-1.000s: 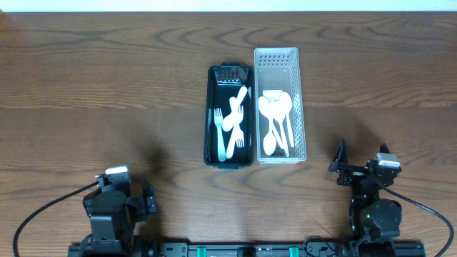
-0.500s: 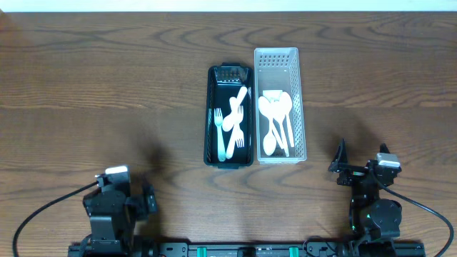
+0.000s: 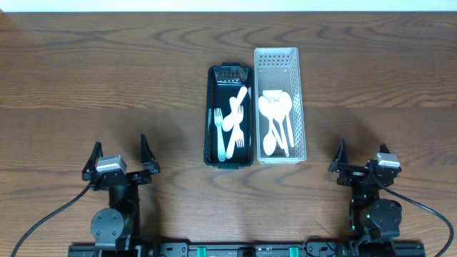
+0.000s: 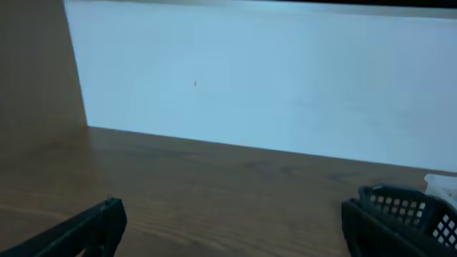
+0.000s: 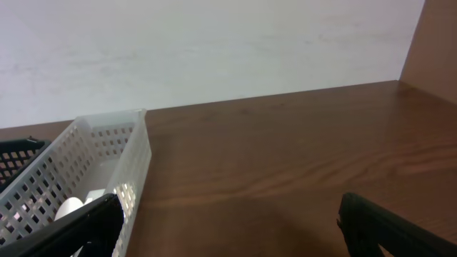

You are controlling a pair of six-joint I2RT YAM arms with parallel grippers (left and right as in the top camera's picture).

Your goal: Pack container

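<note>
A black basket (image 3: 211,114) in the middle of the table holds white forks and a spoon (image 3: 232,125). Beside it on the right, a clear white perforated basket (image 3: 300,107) holds several white spoons (image 3: 275,121). My left gripper (image 3: 119,153) is open and empty near the front edge, left of the baskets. My right gripper (image 3: 360,160) is open and empty at the front right. The left wrist view shows the black basket's corner (image 4: 407,207) at far right. The right wrist view shows the white basket (image 5: 107,164) at left.
Bare wooden tabletop surrounds the two baskets. A pale wall stands behind the table (image 4: 271,86). Cables run from both wrists out to the sides and down to the front edge.
My left arm has swung from a turned-away pose to face forward, with its open fingers now level above the table. The right arm and the baskets have not moved.
</note>
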